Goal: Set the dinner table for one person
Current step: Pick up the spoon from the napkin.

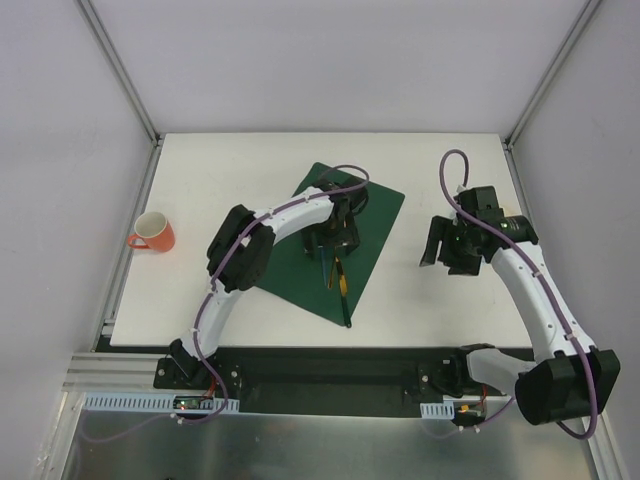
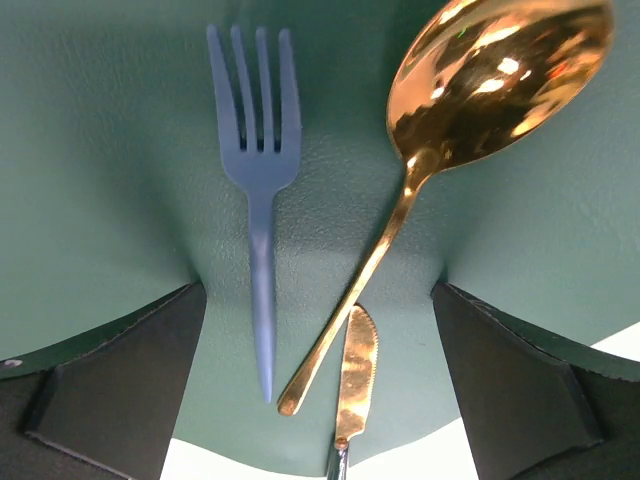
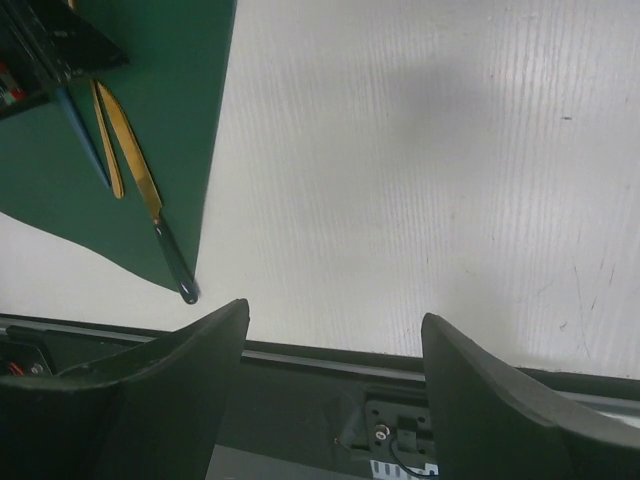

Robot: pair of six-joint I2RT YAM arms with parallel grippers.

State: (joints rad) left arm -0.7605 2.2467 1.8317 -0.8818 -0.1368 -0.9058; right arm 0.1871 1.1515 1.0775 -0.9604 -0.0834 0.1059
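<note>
Jaws wide on left gripper (image 2: pixel 320 390) and right gripper (image 3: pixel 335 370), fork (image 2: pixel 258 190) and spoon (image 2: pixel 440 150) lie between the left pair on the mat (image 2: pixel 100 200) atop the table (image 1: pixel 230 170), so best centre over one handle before closing.

Dinner table (image 1: pixel 225 170): large white rectangular top, matte, lying flat. Surface shows fine parallel ribbing and a few faint scuff marks.

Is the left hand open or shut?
Open: the left hand has its fingers spread wide over the fork, holding nothing.
</note>
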